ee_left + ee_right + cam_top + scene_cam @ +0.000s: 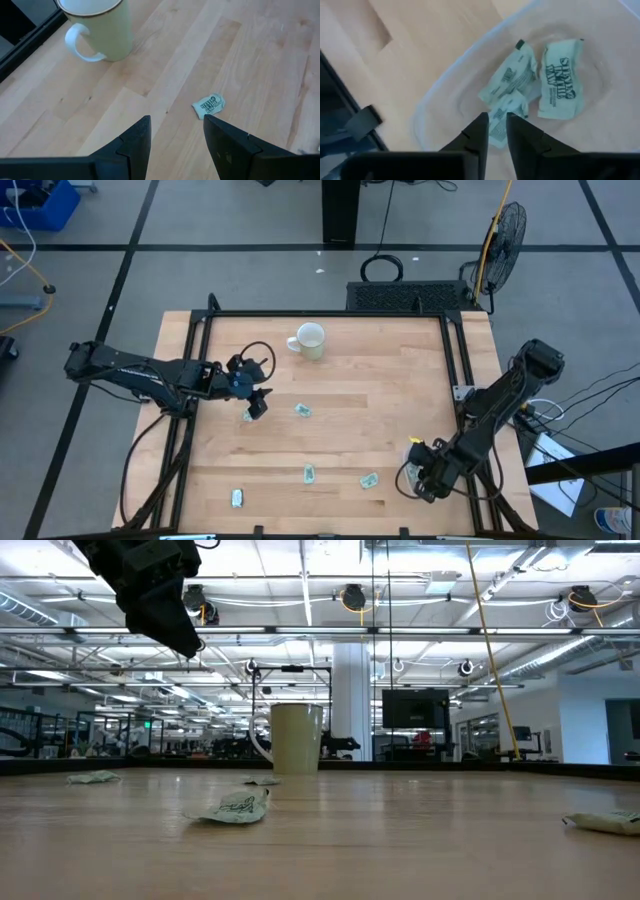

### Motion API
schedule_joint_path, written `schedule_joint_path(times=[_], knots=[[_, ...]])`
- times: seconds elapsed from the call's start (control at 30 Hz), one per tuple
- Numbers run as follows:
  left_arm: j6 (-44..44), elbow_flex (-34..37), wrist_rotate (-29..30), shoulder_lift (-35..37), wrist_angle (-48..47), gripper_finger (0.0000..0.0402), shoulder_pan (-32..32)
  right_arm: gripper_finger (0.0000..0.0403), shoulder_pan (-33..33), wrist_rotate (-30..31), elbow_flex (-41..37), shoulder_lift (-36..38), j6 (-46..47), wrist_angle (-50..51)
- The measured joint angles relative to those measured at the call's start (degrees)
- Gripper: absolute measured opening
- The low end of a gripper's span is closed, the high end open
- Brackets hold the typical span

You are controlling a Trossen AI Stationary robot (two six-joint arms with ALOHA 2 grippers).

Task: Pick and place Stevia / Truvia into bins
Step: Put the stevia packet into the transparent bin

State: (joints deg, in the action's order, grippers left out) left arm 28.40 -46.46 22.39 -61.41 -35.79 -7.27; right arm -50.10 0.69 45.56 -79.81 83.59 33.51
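Three packets (545,75) lie in the clear tub (445,100) at the tabletop's (380,420) right edge, under the right gripper (495,125), jaws slightly parted, apparently mid-release. Left gripper (175,130), jaws spread, hovers near another packet (209,105); lowering looks next.

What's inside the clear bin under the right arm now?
The right wrist view shows three Stevia packets lying in the clear bin. The right gripper covers part of the lowest one; anything beneath them is hidden.
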Motion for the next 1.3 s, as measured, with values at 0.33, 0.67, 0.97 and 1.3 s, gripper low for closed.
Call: schedule_joint_path(times=[0.33,0.67,0.97,1.3], knots=[[0.00,0.00,0.11,0.00,0.04,0.0189,0.00,0.0053,5.22,-8.04,-0.02,8.79,-2.05,0.97],[0.20,0.00,0.14,-0.13,-2.51,0.0189,0.00,0.0040,8.50,23.73,-0.02,14.13,-23.43,-1.78],[0.58,0.00,0.04,-1.29,-5.07,0.0189,0.15,0.0055,14.30,35.27,-0.02,9.99,-60.86,-19.12],[13.68,0.02,-0.32,-7.70,-16.71,0.0189,0.02,0.0115,22.92,34.58,-0.08,5.17,-72.39,-25.28]])
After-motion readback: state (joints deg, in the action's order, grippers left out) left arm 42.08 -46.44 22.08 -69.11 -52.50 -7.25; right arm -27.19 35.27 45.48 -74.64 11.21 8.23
